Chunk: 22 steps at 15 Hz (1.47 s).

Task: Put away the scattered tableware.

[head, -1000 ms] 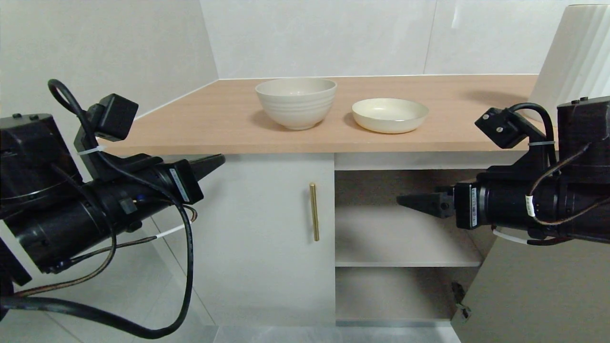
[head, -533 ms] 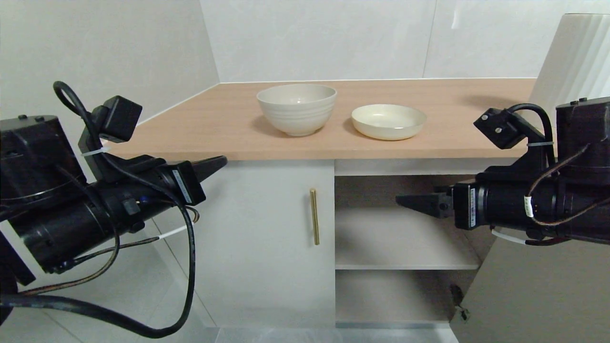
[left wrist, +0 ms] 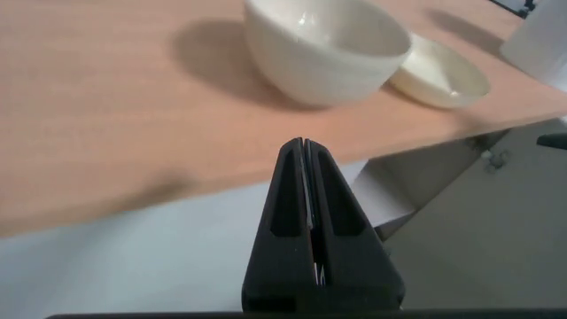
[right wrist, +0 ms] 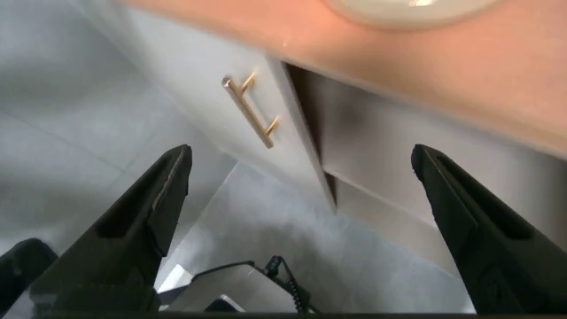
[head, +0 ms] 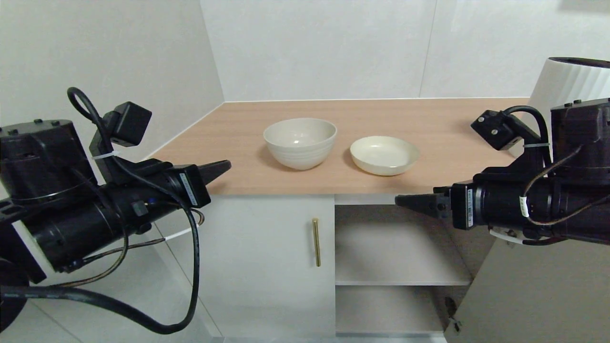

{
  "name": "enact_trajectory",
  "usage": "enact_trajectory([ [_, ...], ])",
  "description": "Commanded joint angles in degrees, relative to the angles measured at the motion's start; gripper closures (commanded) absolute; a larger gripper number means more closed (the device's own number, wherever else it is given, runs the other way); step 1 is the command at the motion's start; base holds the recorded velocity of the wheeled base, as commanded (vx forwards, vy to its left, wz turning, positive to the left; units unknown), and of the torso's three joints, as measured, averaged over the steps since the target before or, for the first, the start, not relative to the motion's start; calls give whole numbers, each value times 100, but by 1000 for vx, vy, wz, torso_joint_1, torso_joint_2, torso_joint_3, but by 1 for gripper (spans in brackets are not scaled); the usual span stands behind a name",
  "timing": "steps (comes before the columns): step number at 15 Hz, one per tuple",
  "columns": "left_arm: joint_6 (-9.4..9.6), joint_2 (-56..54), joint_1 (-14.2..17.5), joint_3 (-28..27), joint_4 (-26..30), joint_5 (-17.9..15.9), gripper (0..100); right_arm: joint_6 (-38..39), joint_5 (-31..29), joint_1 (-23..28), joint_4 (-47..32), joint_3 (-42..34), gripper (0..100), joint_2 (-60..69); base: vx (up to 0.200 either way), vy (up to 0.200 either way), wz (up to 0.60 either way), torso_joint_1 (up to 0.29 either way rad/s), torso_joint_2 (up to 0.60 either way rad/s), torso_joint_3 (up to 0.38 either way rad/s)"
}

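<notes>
A deep cream bowl (head: pixel 300 143) and a shallow cream plate (head: pixel 385 155) stand side by side on the wooden counter (head: pixel 228 143), the plate to the right. My left gripper (head: pixel 224 166) hangs shut and empty just off the counter's front edge, left of the bowl; the left wrist view has its fingertips (left wrist: pixel 303 146) pressed together, with the bowl (left wrist: pixel 328 49) and plate (left wrist: pixel 443 75) beyond. My right gripper (head: pixel 405 200) is level with the counter's front edge, below the plate. Its jaws (right wrist: pixel 301 155) stand wide open and empty.
Under the counter the left cabinet door with a brass handle (head: pixel 315 242) is closed. The right compartment is open, with a bare shelf (head: pixel 400 281), and its door (head: pixel 524 295) swings out at the right. A white ribbed cylinder (head: pixel 572 85) stands on the counter's right end.
The head camera has moved: the counter now sits lower in the picture and more of its top shows. Bowl and plate keep their places on it. Both grippers hold their states.
</notes>
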State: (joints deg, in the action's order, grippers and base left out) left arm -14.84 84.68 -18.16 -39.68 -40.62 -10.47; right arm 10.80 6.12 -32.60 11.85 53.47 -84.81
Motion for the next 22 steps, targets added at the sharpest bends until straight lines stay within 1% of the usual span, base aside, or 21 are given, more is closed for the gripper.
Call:
enact_trajectory([
  [1,-2,31,-3,-5,-7,1,100,1,3,-1,2,6,0,-27,0,0,0,163,-456,-295],
  [12,-2,146,-47,22,-16,1,100,1,-6,8,10,6,0,-97,0,0,0,204,-493,-287],
  [14,-2,137,-47,22,-16,1,100,1,-14,17,133,-29,0,-123,0,0,0,220,-508,-276],
  [17,-2,146,-47,31,-7,1,100,-166,-14,52,274,-126,0,-159,0,0,0,84,-180,-93],
  [18,-2,146,-56,39,-7,10,0,-166,-14,52,327,-135,0,-167,0,0,0,0,0,0],
  [22,-2,137,-73,39,-7,1,0,-166,-32,52,327,-109,0,-176,0,0,0,0,0,0],
])
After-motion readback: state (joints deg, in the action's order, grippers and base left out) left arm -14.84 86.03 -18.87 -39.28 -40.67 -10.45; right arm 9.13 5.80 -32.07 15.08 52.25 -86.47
